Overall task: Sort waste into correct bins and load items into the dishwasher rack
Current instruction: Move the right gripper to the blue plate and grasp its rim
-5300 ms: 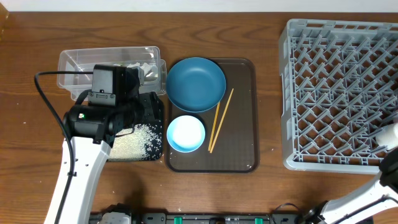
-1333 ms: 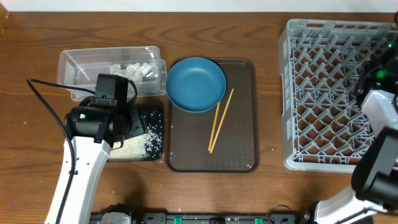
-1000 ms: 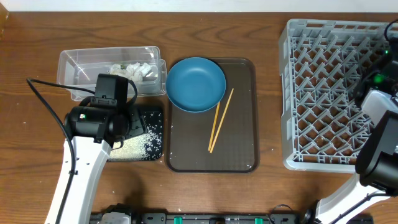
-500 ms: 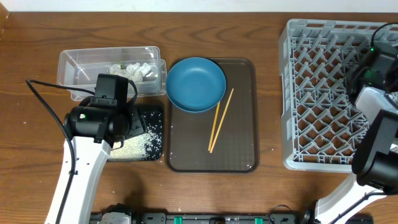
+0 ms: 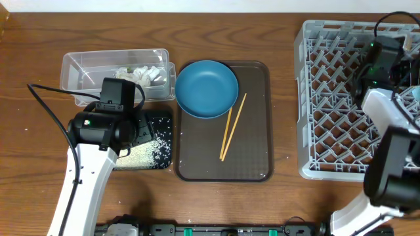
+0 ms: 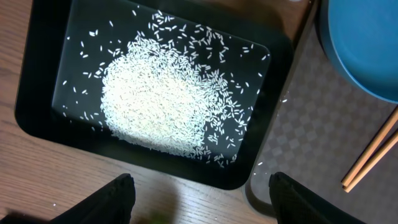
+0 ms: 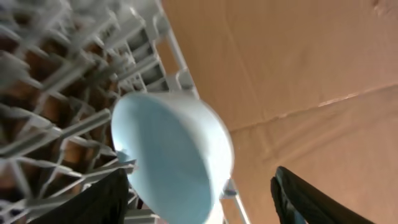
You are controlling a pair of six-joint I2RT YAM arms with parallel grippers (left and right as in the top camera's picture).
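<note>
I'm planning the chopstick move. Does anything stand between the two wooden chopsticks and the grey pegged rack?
Nothing visible does. The two wooden chopsticks lie on the dark brown tray, and only bare wooden table separates that tray from the grey plastic rack.

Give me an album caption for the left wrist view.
Open left gripper hovers above a black tray holding rice grains, beside a brown tray.

No lettering, label, brand or number is legible anywhere, whether on the dishwasher rack [image 5: 328,98], clear tub [image 5: 79,72] or black tray [image 6: 43,106].
</note>
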